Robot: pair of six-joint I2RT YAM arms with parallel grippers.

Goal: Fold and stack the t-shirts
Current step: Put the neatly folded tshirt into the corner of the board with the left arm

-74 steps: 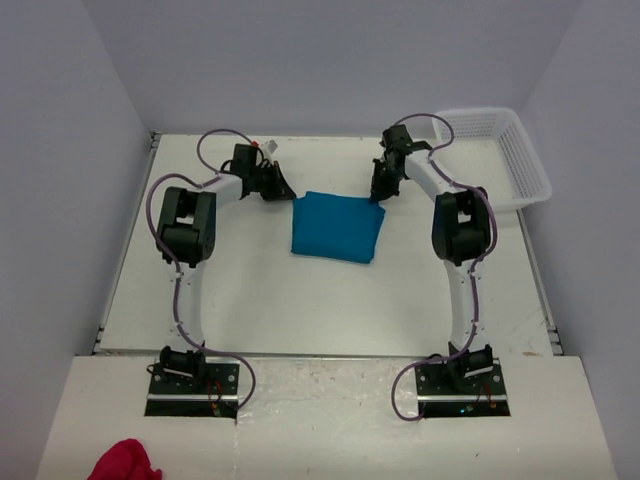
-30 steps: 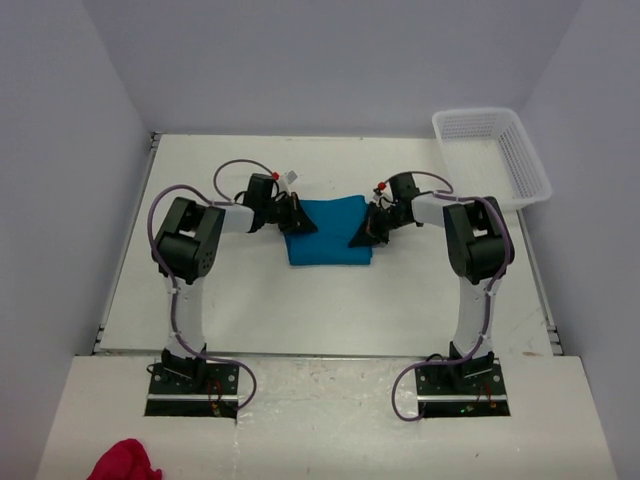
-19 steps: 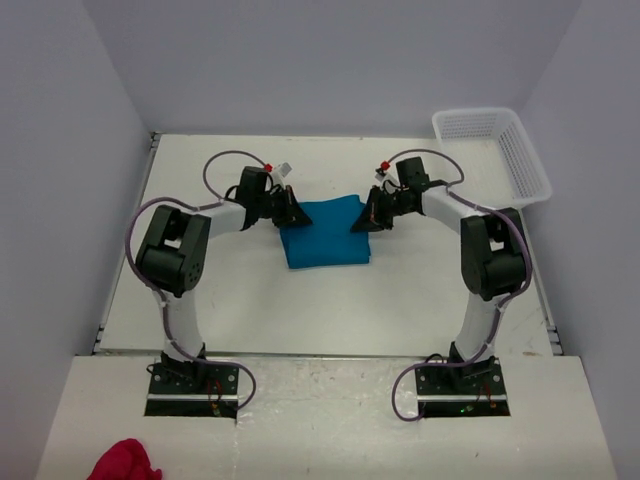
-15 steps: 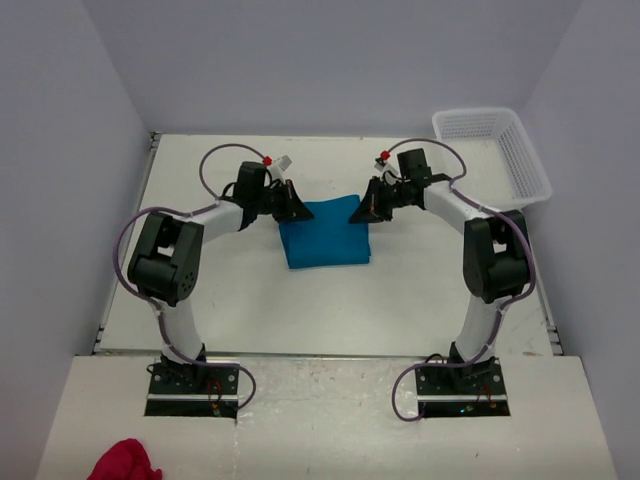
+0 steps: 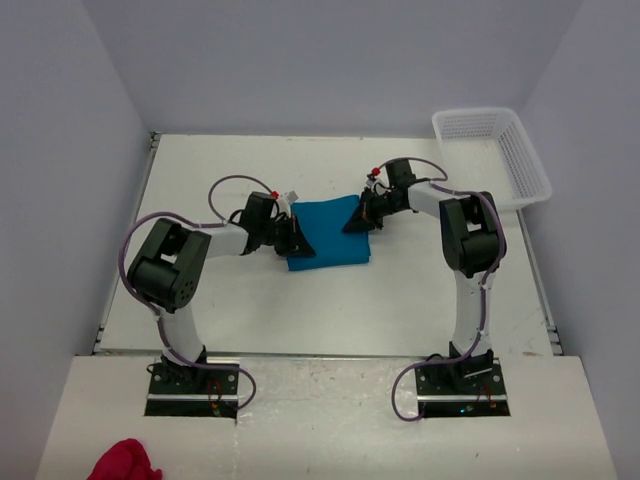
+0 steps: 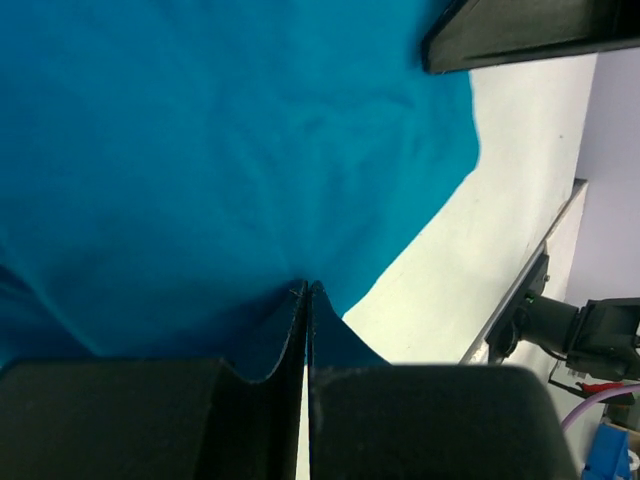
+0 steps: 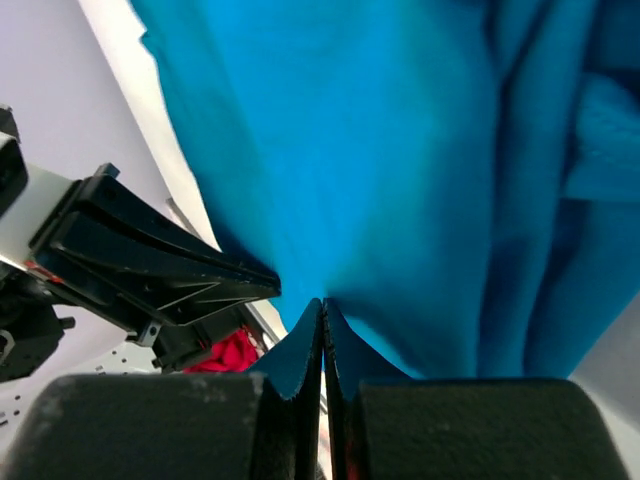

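Listing what we find, one item to the line: t-shirt (image 5: 330,230), teal-blue, plain, lying folded to a rough rectangle near the middle of the bench (image 5: 240,310), with creases across its upper layer; left gripper (image 5: 300,247), shut and empty on the fabric near the shirt's 8 o'clock corner, no cloth gathered into its closed tips in the wrist view; right gripper (image 5: 352,224), likewise shut and empty on top of the shirt's right part, no folds gathered into its tips; basket (image 5: 497,150), white mesh, at the bench's 2 o'clock corner, well apart from the shirt; red cloth (image 5: 124,462), bunched, off the bench at 7 o'clock.

Handling, as we judge it: light, soft and limp; it will sag and drape between any two holds and has no shape of its own; layers may slide over one another and come apart if only the top one is pinched.

Hold, as we judge it: at opposite corners or edges, through all layers, both sides lifted together so the fold lands square.
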